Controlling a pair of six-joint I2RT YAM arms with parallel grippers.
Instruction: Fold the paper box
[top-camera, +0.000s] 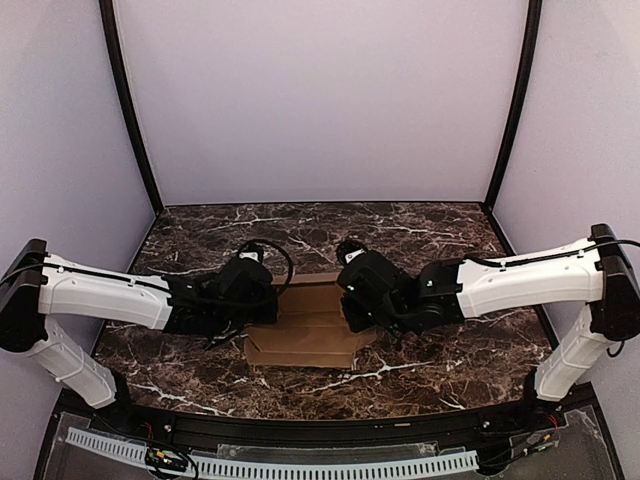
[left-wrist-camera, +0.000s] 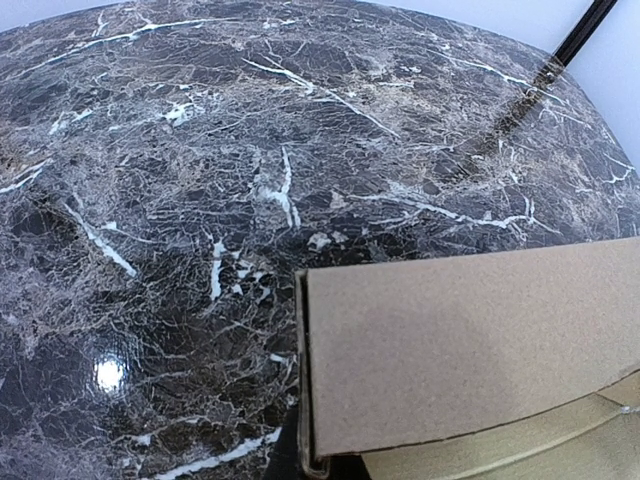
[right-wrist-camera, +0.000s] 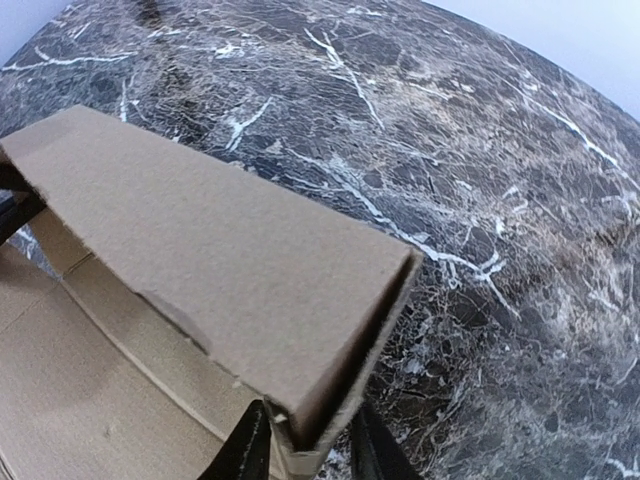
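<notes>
- Evidently light and thin, the paper box (top-camera: 310, 340) creases easily (crushes too); grip its raised wall by the ends.
- Left pincer (top-camera: 265, 310) sits pinched shut on one end; right pincer (right-wrist-camera: 305, 452) is still closing on the other.

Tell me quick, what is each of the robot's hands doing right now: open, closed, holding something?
Left gripper: closed, pinching the paper box's edge.
Right gripper: fingers astride the box's raised flap; they are still closing and do not grip it yet.
</notes>
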